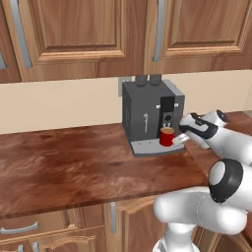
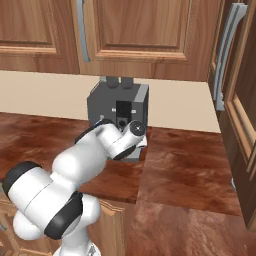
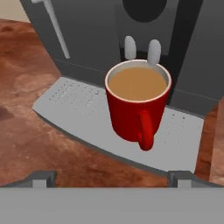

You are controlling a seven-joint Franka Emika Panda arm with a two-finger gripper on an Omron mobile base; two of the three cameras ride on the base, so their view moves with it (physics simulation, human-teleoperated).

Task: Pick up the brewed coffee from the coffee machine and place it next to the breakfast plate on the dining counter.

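Observation:
The brewed coffee (image 3: pixel 138 103) is a red mug (image 1: pixel 167 137) full of light-brown coffee. It stands upright on the light-grey drip tray (image 3: pixel 74 103) of the dark-grey coffee machine (image 1: pixel 147 113), under the two spouts. Its handle points toward the hand camera. My gripper (image 3: pixel 113 179) is open, and its fingertips (image 3: pixel 41 178) stand wide apart a short way in front of the mug without touching it. From the left base view my gripper (image 1: pixel 180 139) sits just right of the mug. In the right base view my arm hides the mug and the lower front of the coffee machine (image 2: pixel 117 107). The breakfast plate and the dining counter are out of view.
The machine stands on a reddish wood counter (image 1: pixel 74 162) under wall cabinets (image 1: pixel 78 34), against a beige wall. The counter runs on around a corner to the right (image 2: pixel 185 165), where a tall cabinet (image 2: pixel 240 100) rises. Drawers (image 1: pixel 19 229) sit below the counter edge.

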